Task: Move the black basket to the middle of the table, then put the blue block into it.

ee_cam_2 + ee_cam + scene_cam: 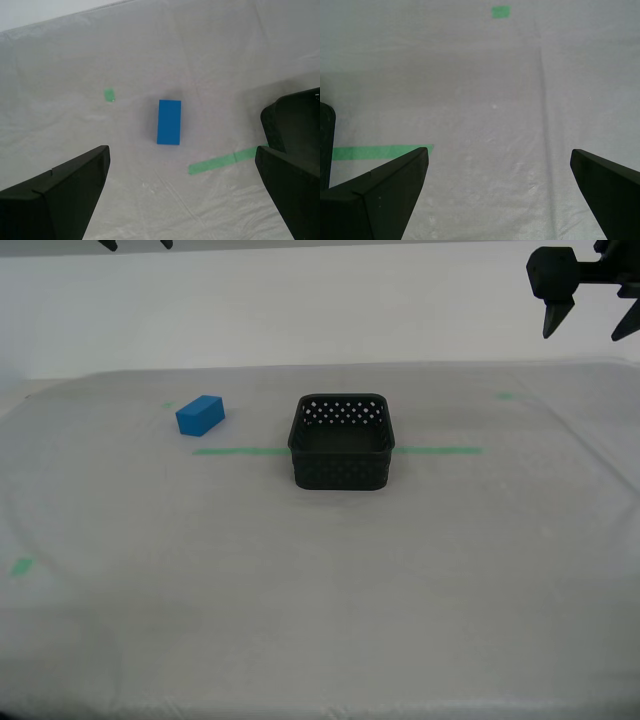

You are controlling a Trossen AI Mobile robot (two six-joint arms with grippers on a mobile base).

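Squarely on the green tape line (pixel 235 451), about midway across the table (pixel 320 620), sits the black basket (pixel 341 443), upright, open side up and with nothing in it. We see the blue block (pixel 200 415) lying on the sheeting well apart from the basket, toward the exterior view's left and a little farther back, just beyond the tape line and beside a small green mark (pixel 168 405). Our second gripper (pixel 182 175) hangs above that block (pixel 169 122) with its jaws spread wide and nothing between them; the block lies ahead of the fingertips, roughly centred in the gap, not touched by either finger, with an end of the tape line (pixel 225 161) just beside it and a green mark (pixel 109 94) near it on the other side. Our first gripper (pixel 499 175) is likewise wide open and empty over bare sheeting; a dark rounded edge, probably the basket (pixel 325 145), shows beside one finger, the tape line (pixel 380 151) runs to it, and another green mark (pixel 500 11) lies well ahead. High at the exterior view's upper right a gripper (pixel 588 315) shows, fingers parted, clear of the table.
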